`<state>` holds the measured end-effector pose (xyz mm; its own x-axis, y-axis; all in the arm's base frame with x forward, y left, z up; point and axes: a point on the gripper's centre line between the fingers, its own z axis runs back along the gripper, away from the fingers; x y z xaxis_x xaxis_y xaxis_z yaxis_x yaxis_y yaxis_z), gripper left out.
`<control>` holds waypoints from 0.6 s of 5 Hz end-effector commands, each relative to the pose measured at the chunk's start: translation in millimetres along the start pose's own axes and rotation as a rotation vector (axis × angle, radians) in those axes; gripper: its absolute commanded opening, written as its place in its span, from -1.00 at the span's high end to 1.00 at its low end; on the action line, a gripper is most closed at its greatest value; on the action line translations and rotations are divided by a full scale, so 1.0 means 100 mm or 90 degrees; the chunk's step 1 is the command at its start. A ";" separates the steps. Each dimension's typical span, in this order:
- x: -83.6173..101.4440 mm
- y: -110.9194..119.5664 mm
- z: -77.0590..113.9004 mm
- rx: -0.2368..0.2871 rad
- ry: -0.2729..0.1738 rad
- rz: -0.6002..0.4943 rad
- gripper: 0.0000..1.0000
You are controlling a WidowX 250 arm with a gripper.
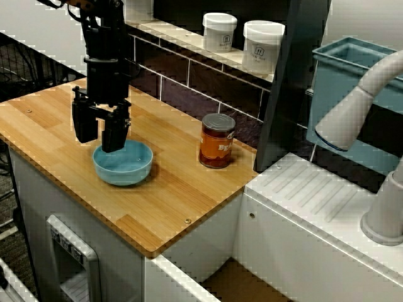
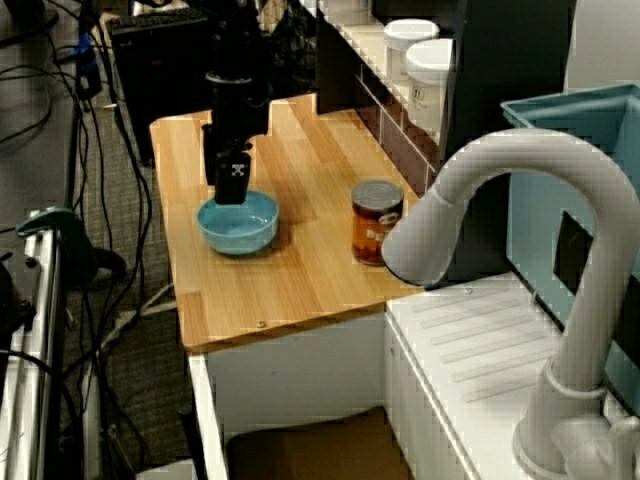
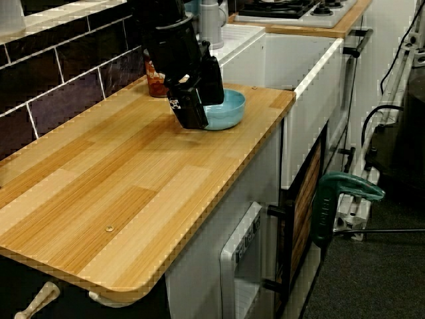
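gripper [image 1: 99, 143] sat low at the blue bowl [image 1: 126, 167], jaws wide apart, nothing clamped. In the front view one finger [image 1: 85, 126] hung outside the rim on the side away from the can [image 1: 217, 141]. The other finger [image 1: 115, 133] sat inside the rim on the can's side, so the pair straddled the bowl wall. Couldn't tell whether either pad touched the rim. The view along the counter agreed: gripper [image 3: 204, 111] open, one finger outside the blue bowl [image 3: 229, 109], one over its hollow, can [image 3: 155, 83] mostly hidden behind the gripper body. Bowl stood upright on the wooden counter [image 1: 170, 201], near the can but not touching, a strip of bare wood between them. In the view past the tap, blue bowl [image 2: 240, 228] and can [image 2: 376, 222] sat roughly in line across the counter, gripper [image 2: 230, 188] at the bowl's rim on the side far from the can. Can was upright, lid on, close to the counter edge that met the white drainboard [image 1: 315, 195]. Two white jars [image 1: 219, 31] stood on the tiled ledge behind the can. White tap [image 2: 520, 170] rose beyond the can, on the drainboard side.
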<state>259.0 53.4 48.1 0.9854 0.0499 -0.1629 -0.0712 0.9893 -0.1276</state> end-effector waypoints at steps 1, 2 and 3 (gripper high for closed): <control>0.06 0.08 -0.01 0.008 -0.014 0.006 -1.00; 0.09 0.12 -0.04 0.012 -0.007 0.008 -1.00; 0.10 0.18 0.01 0.012 0.005 0.007 -1.00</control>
<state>263.2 65.6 36.5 0.9767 0.0545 -0.2075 -0.0802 0.9898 -0.1175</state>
